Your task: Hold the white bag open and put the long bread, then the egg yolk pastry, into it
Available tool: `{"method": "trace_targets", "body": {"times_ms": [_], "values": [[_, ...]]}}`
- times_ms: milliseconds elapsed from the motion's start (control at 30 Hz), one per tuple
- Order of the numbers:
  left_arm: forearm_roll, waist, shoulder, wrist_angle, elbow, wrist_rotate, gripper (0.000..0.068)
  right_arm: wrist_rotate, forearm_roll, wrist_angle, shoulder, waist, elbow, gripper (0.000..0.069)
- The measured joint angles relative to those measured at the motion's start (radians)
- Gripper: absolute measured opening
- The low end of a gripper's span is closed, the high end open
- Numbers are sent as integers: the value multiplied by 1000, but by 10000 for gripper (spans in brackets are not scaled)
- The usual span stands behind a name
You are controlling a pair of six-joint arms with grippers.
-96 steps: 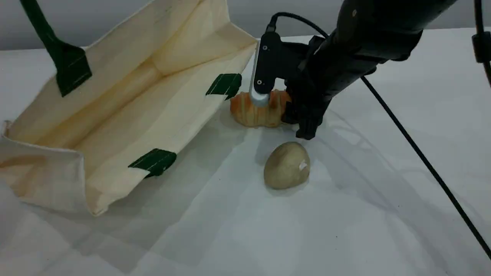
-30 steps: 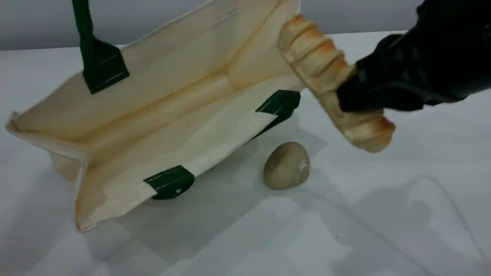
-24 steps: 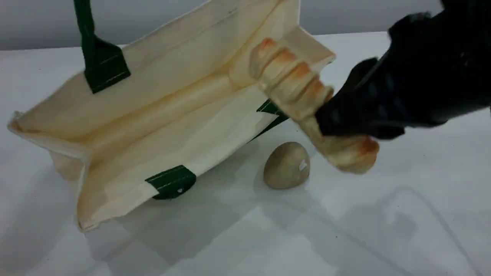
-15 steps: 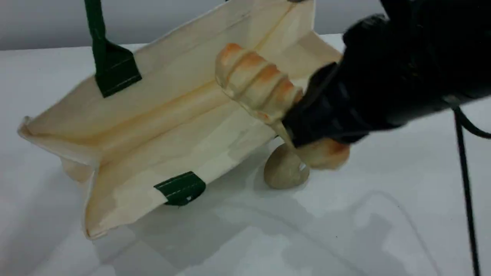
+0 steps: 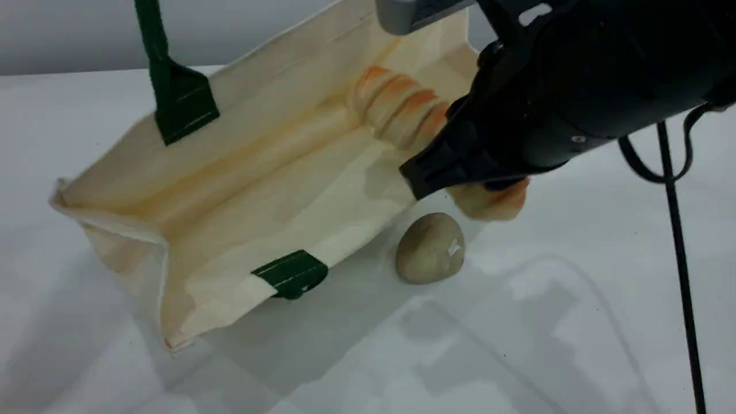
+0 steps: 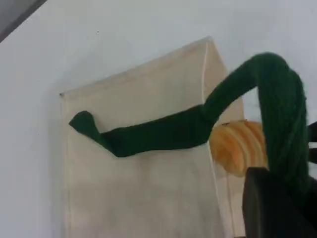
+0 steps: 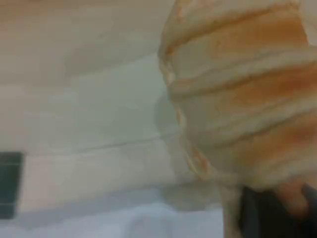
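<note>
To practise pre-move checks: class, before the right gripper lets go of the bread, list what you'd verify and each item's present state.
1. Bag mouth open: ok, left gripper holds its handle up.
2. Bread gripped: ok, right gripper shut on it.
3. Bread wholly inside bag: not ok, rear end outside the rim.
4. Bread resting on bag floor: cannot tell.
5. Pastry clear of bread: ok, apart on the table.

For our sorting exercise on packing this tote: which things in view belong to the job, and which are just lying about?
Belong to the job:
white bag, its green handle held by the left gripper
long bread, in the right gripper
egg yolk pastry, beside the bag

Just lying about:
black cable
table
</note>
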Motion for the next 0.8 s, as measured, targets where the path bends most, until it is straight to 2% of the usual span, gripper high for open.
{"method": "trace_targets", "body": {"times_ms": [133, 467, 800], "values": [[0, 0, 0, 0, 0, 10, 85, 1, -89, -60, -1, 49, 0, 61], [-1, 0, 0, -1, 0, 12, 85, 1, -294, -226, 12, 282, -60, 59], [-35, 0, 0, 0, 0, 12, 85, 1, -688, -253, 202, 298, -58, 58]]}}
